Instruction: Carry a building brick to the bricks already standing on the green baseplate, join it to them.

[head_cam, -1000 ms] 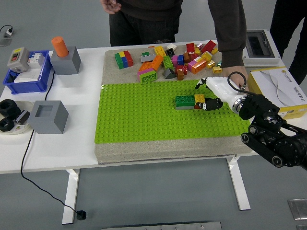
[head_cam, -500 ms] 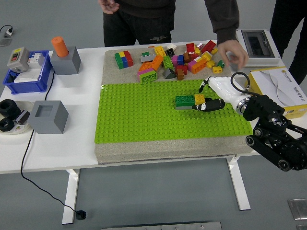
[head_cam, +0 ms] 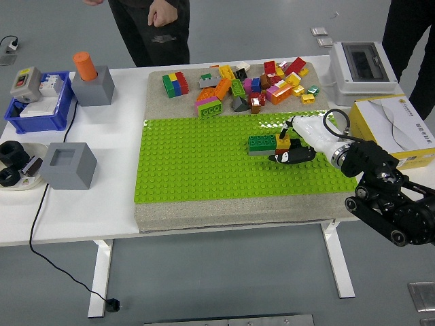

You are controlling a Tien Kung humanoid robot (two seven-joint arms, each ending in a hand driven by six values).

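Your right hand (head_cam: 293, 144) is a glossy white shell with black fingers (head_cam: 285, 157), curled in at the right end of the brick row on the green baseplate (head_cam: 204, 170). Can't tell whether the fingers actually grip anything or just press against it.

The row: a studded green brick (head_cam: 261, 142), rectangular, long axis running left-right across the plate, sitting flat and upright. A yellow brick (head_cam: 283, 135) butts its right end, with something orange-red just under it at the fingertips. Too occluded to say which piece is in the hand.

The baseplate is hard plastic with a regular stud grid, lying on a coarse, sandy-beige mat (head_cam: 238, 216). Loose brick pile (head_cam: 245, 85) sits on the mat's far strip, mixed colours, some translucent-looking.

The mat is on a white table (head_cam: 81, 210) with a smooth top. On its left: blue bin (head_cam: 37, 109), two grey square blocks (head_cam: 68, 165), one of them with an orange cylinder (head_cam: 85, 66) on it. On its right: a cardboard box (head_cam: 394, 125) and a grey-white cased unit (head_cam: 363, 64).

The floor is plain grey. A person (head_cam: 153, 27) in dark clothing stands at the far side, hands off the table.
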